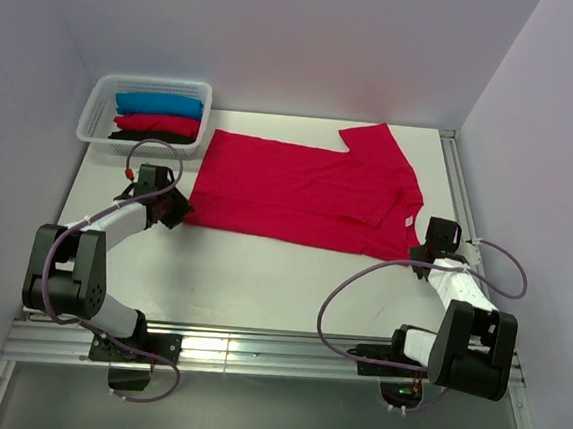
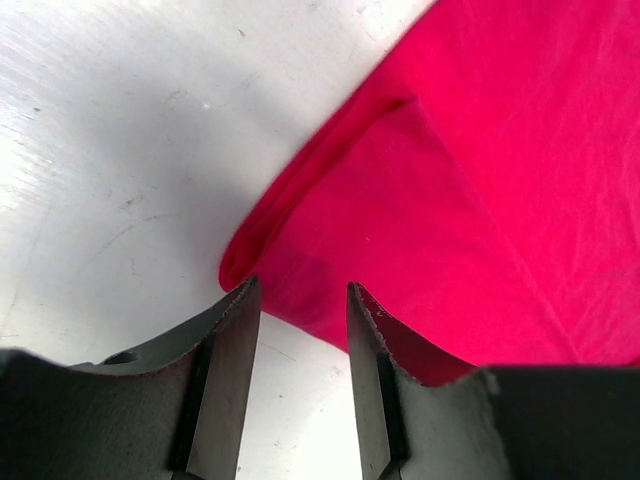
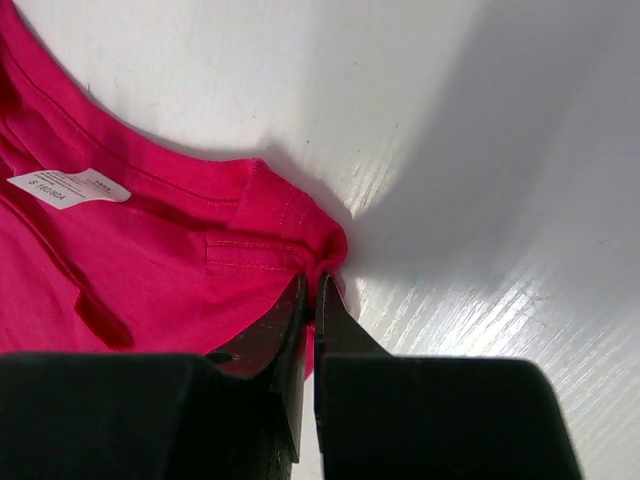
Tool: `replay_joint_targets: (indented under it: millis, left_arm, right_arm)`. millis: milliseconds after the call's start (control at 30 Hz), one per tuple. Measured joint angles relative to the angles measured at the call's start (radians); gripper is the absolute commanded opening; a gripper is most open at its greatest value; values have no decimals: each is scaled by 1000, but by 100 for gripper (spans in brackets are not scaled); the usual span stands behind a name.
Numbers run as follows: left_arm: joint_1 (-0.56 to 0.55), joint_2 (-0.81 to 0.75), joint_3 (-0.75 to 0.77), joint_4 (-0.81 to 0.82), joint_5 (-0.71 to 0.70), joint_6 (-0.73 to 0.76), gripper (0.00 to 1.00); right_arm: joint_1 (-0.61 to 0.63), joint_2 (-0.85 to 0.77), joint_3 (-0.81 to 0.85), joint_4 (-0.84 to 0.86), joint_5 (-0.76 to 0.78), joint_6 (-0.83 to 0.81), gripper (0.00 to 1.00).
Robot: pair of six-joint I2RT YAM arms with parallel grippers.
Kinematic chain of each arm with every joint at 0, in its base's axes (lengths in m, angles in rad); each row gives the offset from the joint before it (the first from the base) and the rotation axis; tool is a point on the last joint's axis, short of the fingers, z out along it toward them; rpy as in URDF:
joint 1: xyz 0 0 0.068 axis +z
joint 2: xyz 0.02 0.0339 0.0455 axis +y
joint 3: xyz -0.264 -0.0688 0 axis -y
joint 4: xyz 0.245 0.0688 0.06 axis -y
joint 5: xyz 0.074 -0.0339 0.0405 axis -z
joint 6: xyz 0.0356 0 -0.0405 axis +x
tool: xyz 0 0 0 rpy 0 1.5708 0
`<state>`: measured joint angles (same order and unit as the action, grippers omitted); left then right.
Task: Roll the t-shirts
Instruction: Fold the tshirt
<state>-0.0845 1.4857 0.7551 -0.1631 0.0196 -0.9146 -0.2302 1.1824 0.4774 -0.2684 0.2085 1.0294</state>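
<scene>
Fingers of right arm (image 3: 268, 345) clamped on crimson t-shirt (image 1: 299, 191), left fingers (image 2: 225, 345) apart at its corner.

The only writing you will find is on the small pale neck label (image 3: 70, 187) at the collar of the crimson t-shirt (image 3: 180, 270), seen in the right wrist view. It carries short rows of dark print, roughly upright to that camera. The larger row seems to begin with an "S" followed by a few characters, but you cannot read them with certainty. In the top view the label is only a pale fleck with no legible print.
</scene>
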Motion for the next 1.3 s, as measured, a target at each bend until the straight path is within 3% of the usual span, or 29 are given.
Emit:
replay_joint_targets:
  millis: [300,800,933,1033,1067,1300]
  left_arm:
    - [0,0,-16,-3,-26,-1,41]
    - [-18,-27,-97,26,-18,-27,43]
    - [-28,-1,-90,47,-17,-42,31]
    - [-34,30,-69,53,-30,-55,15]
    - [-36,35,-66,54,-36,-60,1]
    - [-43,30,-60,40,-79,-79,0]
  right_arm:
    - [-20,1,0,0,12,-40,3]
    - [-30,21,0,14,0,-65,4]
    - [-30,21,0,14,-2,-69,3]
    - [-30,21,0,14,-4,-70,3]
    - [-30,21,0,14,-5,-71,3]
    - [-31,23,9,-10,-6,-95,3]
